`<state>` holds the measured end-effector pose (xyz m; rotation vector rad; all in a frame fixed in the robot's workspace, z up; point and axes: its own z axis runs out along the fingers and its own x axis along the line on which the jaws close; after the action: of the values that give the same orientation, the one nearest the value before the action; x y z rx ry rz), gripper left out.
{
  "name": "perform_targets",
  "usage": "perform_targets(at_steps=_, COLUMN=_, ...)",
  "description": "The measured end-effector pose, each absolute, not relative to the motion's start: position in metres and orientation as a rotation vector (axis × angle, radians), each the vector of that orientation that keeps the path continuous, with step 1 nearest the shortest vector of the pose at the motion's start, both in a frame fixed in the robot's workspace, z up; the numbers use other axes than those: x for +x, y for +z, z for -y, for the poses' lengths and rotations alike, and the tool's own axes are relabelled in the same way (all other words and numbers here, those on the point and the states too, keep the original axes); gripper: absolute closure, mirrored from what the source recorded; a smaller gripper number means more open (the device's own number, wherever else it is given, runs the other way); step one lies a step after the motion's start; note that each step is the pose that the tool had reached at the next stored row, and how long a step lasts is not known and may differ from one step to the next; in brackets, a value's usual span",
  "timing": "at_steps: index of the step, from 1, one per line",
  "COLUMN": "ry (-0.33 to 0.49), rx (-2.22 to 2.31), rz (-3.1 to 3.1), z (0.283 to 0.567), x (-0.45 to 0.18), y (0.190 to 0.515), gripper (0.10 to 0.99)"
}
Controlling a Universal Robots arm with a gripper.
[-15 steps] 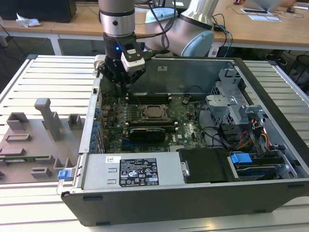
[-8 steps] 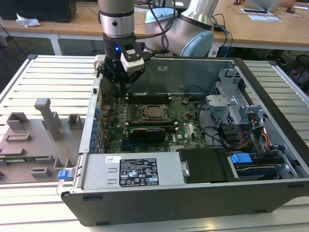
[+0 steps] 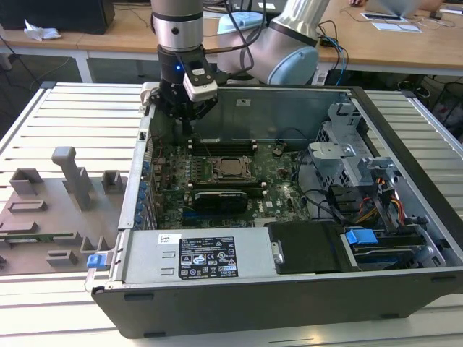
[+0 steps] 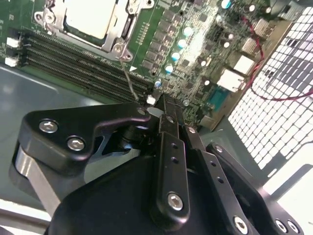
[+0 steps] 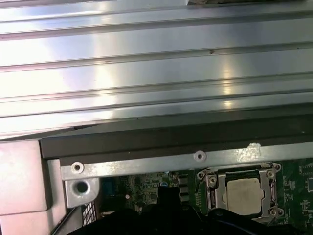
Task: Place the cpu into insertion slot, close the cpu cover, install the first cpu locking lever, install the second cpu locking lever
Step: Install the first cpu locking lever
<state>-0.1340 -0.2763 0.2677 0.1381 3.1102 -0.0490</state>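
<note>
Gripper (image 3: 189, 121) hangs inside the open computer case (image 3: 405, 296), near its rear wall and off the socket's corner. In the second wrist view its black fingertips (image 4: 165, 105) are pressed together, with nothing visible between them. The case lies on its side on a slatted metal table (image 3: 79, 116). Its green motherboard (image 3: 278, 189) faces up. A silver power supply (image 3: 145, 260) along the near edge carries a black-and-white label (image 3: 206, 258) crowded with print and marks. The cpu cover (image 4: 123, 25) lies flat over the socket, framing the cpu (image 4: 90, 17), whose pale metal top shows through the window. A thin wire lever (image 4: 129, 78) runs from the socket's corner toward the fingertips. Whether they touch it cannot be told.
</note>
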Motion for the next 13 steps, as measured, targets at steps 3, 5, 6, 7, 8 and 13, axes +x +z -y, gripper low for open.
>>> perform_targets(at_steps=3, ry=-0.049, rx=0.138, rz=-3.11, z=0.276, x=-0.13, y=0.268, gripper=0.98)
perform_targets(at_steps=5, ry=-0.049, rx=0.138, rz=-3.11, z=0.276, x=-0.126, y=0.267, gripper=0.98)
perform_targets(at_steps=6, ry=-0.049, rx=0.138, rz=-3.11, z=0.276, x=-0.124, y=0.267, gripper=0.98)
perform_targets(at_steps=7, ry=-0.049, rx=0.138, rz=-3.11, z=0.276, x=-0.123, y=0.267, gripper=0.98)
perform_targets(at_steps=8, ry=-0.049, rx=0.138, rz=-3.11, z=0.276, x=-0.122, y=0.267, gripper=0.98)
perform_targets(at_steps=13, ry=-0.049, rx=0.138, rz=-3.11, z=0.276, x=-0.114, y=0.266, gripper=0.98)
